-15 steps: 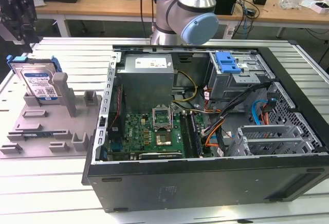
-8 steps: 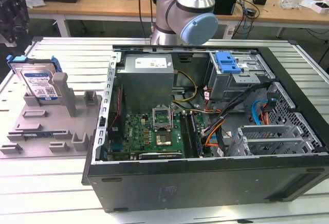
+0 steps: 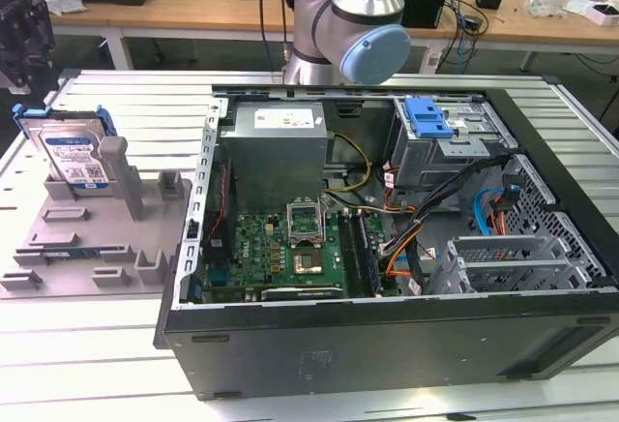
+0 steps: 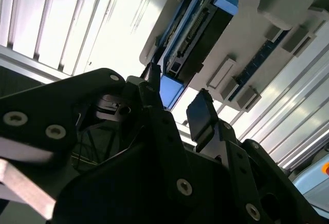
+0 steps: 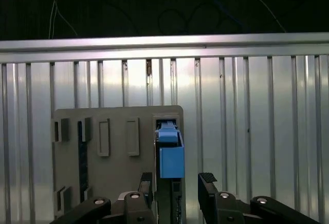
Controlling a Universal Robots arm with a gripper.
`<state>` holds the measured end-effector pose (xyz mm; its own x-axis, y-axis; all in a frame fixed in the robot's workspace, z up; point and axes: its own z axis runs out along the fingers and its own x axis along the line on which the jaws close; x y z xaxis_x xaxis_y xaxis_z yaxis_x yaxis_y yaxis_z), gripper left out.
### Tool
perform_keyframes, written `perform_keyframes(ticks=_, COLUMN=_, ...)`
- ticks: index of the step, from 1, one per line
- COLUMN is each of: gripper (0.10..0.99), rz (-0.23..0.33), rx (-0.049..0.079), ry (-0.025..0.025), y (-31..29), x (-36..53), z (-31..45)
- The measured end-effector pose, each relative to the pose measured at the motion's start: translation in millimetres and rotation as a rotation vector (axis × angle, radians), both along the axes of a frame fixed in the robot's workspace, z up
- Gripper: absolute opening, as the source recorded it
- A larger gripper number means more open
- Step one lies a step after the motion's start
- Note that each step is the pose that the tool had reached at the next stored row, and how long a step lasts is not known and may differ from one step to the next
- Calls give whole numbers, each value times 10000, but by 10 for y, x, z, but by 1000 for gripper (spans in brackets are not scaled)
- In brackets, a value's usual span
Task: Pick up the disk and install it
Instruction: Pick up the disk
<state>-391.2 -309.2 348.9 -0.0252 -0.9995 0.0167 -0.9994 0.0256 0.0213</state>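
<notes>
- The flat silver disk in its blue plastic carrier [image 3: 70, 156] is standing on edge in a slotted grey plastic fixture plate [image 3: 58, 248]. It is leaning against a grey upright post [image 3: 114, 165], at the exterior view's left on the ribbed aluminium bench [image 3: 97, 345].
- The open black computer case [image 3: 387, 345] is sitting just beside that plate.
- The jaws are hanging wide apart, gripping nothing; in the first wrist view the black fingertips [image 5: 207, 182] are standing either side of the disk's blue end [image 5: 170, 157].
- The disk is lying straight ahead of the jaws, thin edge lining up with the gap. Its long axis seems to be running along the approach, though the foreshortening makes that uncertain.
</notes>
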Motion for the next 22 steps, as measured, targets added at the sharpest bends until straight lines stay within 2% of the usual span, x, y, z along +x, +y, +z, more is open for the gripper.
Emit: perform_keyframes(ticks=22, gripper=482, rz=121, rx=-57, ry=30, y=0, x=-61, z=-207)
